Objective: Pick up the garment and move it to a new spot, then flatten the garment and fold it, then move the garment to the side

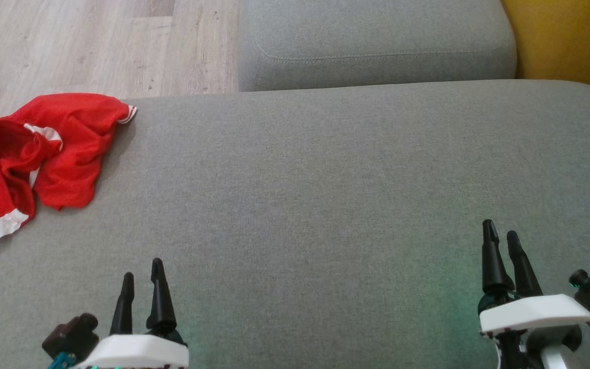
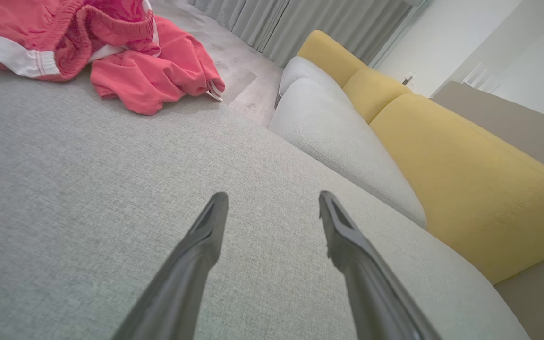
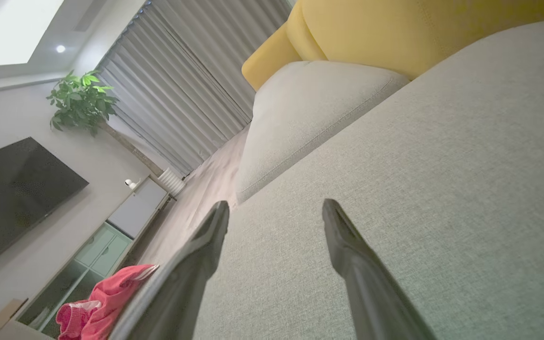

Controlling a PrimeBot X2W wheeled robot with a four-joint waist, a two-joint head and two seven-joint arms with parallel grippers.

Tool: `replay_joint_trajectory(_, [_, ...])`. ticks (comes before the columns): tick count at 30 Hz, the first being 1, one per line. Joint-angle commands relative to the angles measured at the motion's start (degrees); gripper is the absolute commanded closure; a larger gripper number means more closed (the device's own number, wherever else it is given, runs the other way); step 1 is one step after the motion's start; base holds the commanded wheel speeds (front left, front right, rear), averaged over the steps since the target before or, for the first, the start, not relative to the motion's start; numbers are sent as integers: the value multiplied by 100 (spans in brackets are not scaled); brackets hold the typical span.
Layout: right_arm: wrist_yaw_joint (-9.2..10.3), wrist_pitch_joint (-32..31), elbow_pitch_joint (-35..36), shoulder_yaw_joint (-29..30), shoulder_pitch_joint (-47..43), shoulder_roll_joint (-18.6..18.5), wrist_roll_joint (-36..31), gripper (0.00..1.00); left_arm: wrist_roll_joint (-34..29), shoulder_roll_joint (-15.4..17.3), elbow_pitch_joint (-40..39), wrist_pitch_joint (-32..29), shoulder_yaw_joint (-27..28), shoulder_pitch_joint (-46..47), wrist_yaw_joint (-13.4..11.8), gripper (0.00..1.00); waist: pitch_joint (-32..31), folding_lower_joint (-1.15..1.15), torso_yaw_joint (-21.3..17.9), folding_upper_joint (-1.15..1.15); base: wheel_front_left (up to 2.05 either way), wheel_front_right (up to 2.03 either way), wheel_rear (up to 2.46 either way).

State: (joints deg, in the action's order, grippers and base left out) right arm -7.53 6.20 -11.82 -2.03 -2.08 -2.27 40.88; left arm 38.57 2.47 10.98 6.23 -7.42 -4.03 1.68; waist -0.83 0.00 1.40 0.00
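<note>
Head view: crumpled red garment [image 1: 44,148] at far left edge of sofa seat [image 1: 325,179], well apart from left end effector [image 1: 143,269], farther from right end effector [image 1: 500,228]; both spread, empty. Left wrist view: garment [image 2: 149,71] upper left, well ahead. Right wrist view: garment [image 3: 106,302] lower left, far off.

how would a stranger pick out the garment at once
Find the wide grey cushion before the robot. The garment lies crumpled at its far left edge, by the wood floor. It is bright red with white trim amid plain grey.
</note>
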Motion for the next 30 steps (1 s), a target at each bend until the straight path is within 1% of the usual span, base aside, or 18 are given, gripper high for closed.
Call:
replay_joint_trajectory(1, [3, 105, 236, -139, 75, -43, -208, 0, -208, 31, -167, 97, 65, 126, -38, 0, 3, 0, 3, 0, 0, 0, 0])
replay_joint_trajectory(16, [3, 342, 216, -305, 53, -48, -1241, 0, -1110, 70, -62, 335, -32, 82, -128, 0, 16, 0, 43, 0, 0, 0, 0])
replay_joint_trajectory(22, [3, 460, 53, -434, 61, -51, -1784, 0, -1565, 83, -78, 454, -86, 55, -201, 0, 26, 0, 55, 0, 0, 0, 0])
replay_joint_trajectory(30, [4, 595, -106, -589, 116, -54, -2355, 0, -1950, 89, -3, 590, -118, 25, -247, 0, 54, 0, 61, 0, 0, 0, 0])
